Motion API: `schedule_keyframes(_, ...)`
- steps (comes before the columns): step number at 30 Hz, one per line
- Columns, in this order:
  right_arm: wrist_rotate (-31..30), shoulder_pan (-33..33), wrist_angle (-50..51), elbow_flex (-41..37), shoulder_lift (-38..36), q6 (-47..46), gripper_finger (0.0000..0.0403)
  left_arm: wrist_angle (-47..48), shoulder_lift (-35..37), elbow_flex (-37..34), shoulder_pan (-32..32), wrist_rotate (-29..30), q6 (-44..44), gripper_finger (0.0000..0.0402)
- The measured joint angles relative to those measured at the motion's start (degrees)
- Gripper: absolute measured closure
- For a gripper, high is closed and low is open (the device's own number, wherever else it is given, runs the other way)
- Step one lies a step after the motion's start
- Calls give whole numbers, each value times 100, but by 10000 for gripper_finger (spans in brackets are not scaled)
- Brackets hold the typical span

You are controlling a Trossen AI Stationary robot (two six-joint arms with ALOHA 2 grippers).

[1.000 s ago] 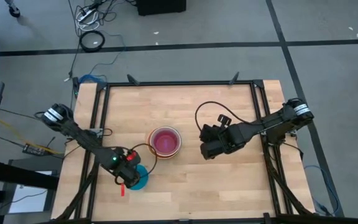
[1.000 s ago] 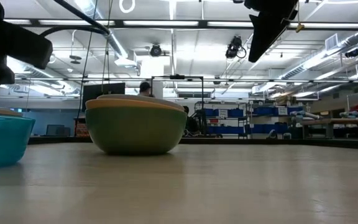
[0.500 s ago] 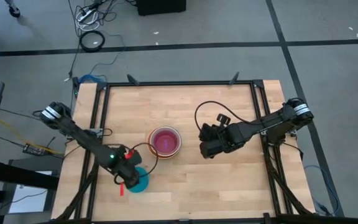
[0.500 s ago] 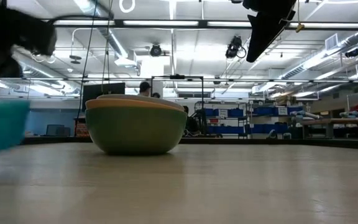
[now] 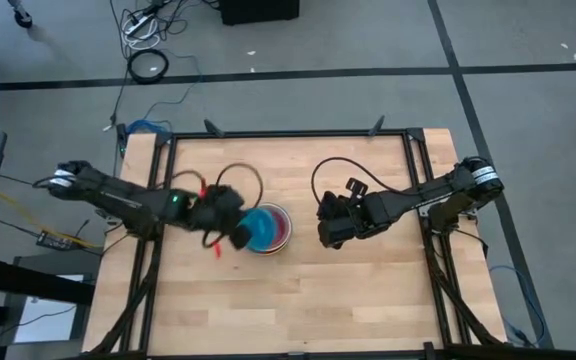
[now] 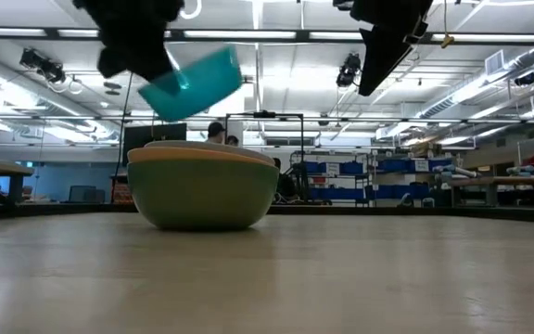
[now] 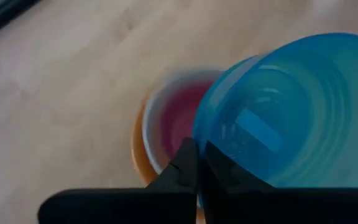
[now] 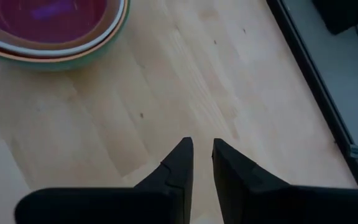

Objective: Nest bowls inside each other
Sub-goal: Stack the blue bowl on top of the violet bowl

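The blue bowl [image 5: 259, 228] hangs tilted over the stack of nested bowls [image 6: 202, 190], held by my left gripper [image 5: 236, 233], which is shut on it. The stack rests by its green outer bowl's base on the middle of the table. Its orange rim [image 7: 138, 155], white rim and purple inside [image 7: 180, 118] show in the left wrist view. My right gripper [image 5: 326, 235] hovers to the right of the stack; its fingers [image 8: 202, 155] stand a little apart with nothing between them. My left gripper pinches the blue bowl's rim [image 7: 199, 144] between its two fingers, on the side of the bowl toward the table's left. The fingers slant down from the left. The bowl [image 6: 193, 83] is lifted clear and tilted, above the stack.
Bare wooden table top [image 5: 368, 290] lies around the stack, inside a black frame [image 5: 288, 133]. Cables loop from both arms over the table.
My left gripper has lifted the blue bowl off the table near the front left. It has carried the bowl up and toward the table's far right, to above the stack. The bowl has tipped from level to tilted.
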State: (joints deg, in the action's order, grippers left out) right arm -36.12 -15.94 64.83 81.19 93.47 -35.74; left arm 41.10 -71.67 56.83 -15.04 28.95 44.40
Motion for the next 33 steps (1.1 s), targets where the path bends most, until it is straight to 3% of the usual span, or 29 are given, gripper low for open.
schedule_keyframes(8,26,30,-3,0,0,41,353,-162,-584,-3,1104,-1021,-530,399)
schedule_keyframes(11,29,30,-4,0,0,41,353,-311,-827,-10,1138,-1119,-538,387)
schedule_keyframes(22,158,30,-8,0,-2,39,353,-886,-820,-3,1136,-1408,-464,284)
schedule_keyframes(33,167,30,-8,0,-2,39,353,-1290,-766,-3,1129,-1971,-205,273)
